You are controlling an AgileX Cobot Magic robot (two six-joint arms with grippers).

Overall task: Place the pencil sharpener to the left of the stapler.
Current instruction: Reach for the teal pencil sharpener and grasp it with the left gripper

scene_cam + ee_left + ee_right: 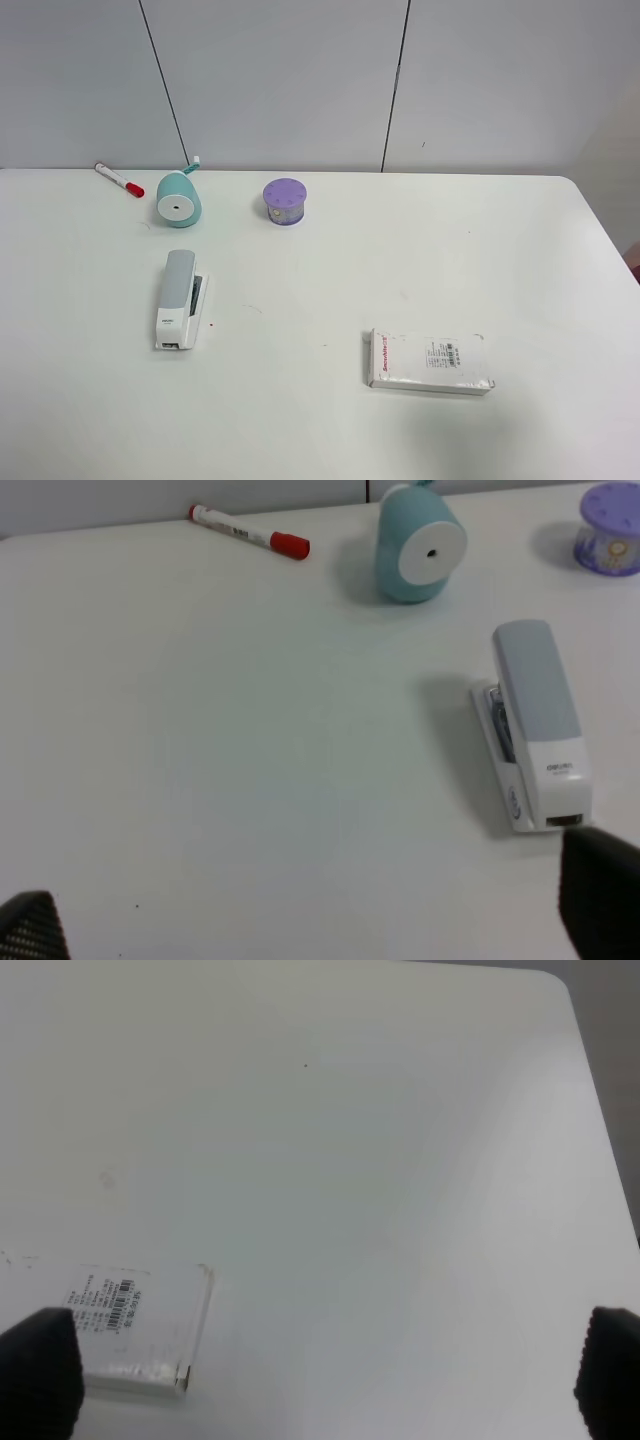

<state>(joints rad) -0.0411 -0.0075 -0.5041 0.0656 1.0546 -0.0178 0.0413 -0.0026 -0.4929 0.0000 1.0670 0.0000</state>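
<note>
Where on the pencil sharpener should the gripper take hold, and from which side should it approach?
Grip the pencil sharpener across its teal body, one finger on each curved flank, just behind the flat white face. Come down from above: both flanks look free, while the thin crank sticks out at the rear and the stapler lies in front of the face.

Pencil sharpener [179, 200] behind stapler [179, 298]

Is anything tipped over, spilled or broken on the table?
Nothing looks spilled or broken. The pencil sharpener, stapler, purple container, red-capped marker and white box all rest apart from each other on the white table.
</note>
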